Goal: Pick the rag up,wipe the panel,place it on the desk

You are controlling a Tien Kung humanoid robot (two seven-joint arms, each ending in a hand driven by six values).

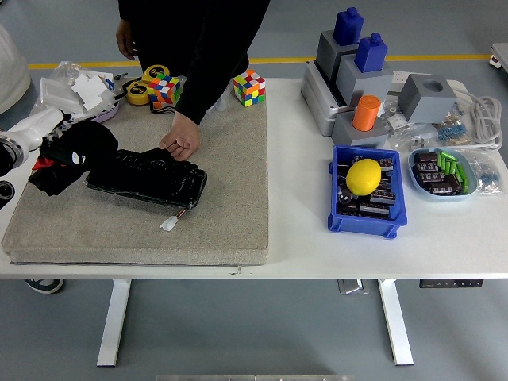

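the left hand (pixel 36 131), white and coming in from the left edge, has its fingers clenched on the black rag (pixel 71 155), which is bunched at the left end of the black panel (pixel 147 176) and seems to rest on it, though black on black makes the contact hard to judge. the panel lies flat on a grey felt mat (pixel 214 206) covering the left half of the white desk (pixel 444 246), with a small white connector (pixel 168 224) just beside its near edge. a person in dark clothing stands at the far side, and the person's hand (pixel 182 140) presses down on the panel's far edge. no writing on the rag or panel can be read; only small white and red marks show on the rag. two rubik's cubes (pixel 248 86) sit at the mat's far edge. on the right, a yellow lemon (pixel 364 176) lies in a blue bin (pixel 365 218).
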